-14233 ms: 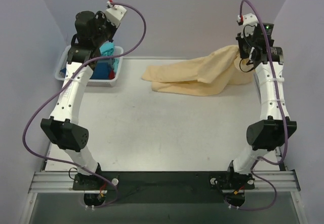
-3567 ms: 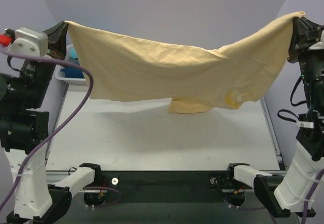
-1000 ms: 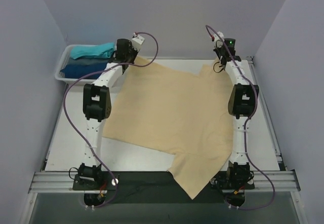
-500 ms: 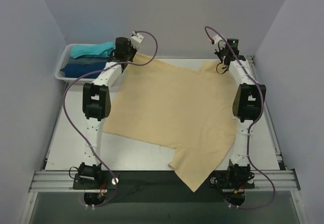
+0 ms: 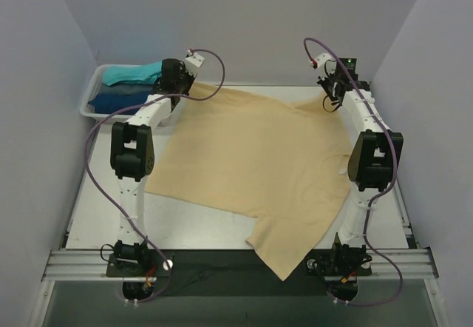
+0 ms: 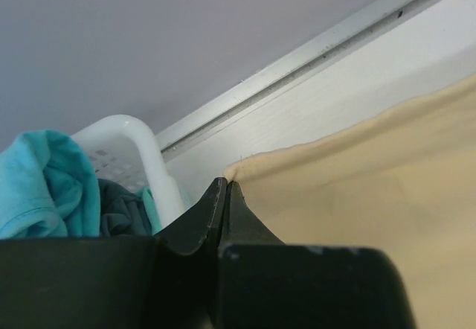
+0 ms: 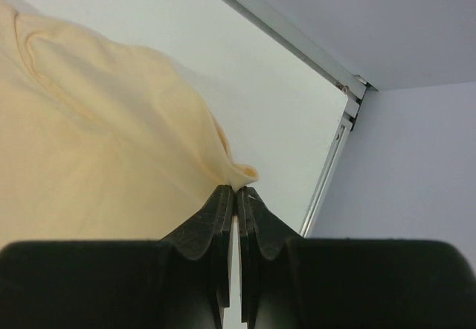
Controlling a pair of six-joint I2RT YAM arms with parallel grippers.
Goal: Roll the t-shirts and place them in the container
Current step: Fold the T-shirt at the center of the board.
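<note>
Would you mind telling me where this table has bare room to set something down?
The widest bare patch is near left, between the tan t-shirt, the left arm and the near rail. A narrow strip runs right of the right arm. Far left is crowded: basket and left gripper.

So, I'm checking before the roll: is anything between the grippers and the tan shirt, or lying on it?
Nothing visible. The left gripper and right gripper are each shut on a far corner of the tan t-shirt, which lies spread with nothing on it. The white basket stands beside it, off the cloth.
</note>
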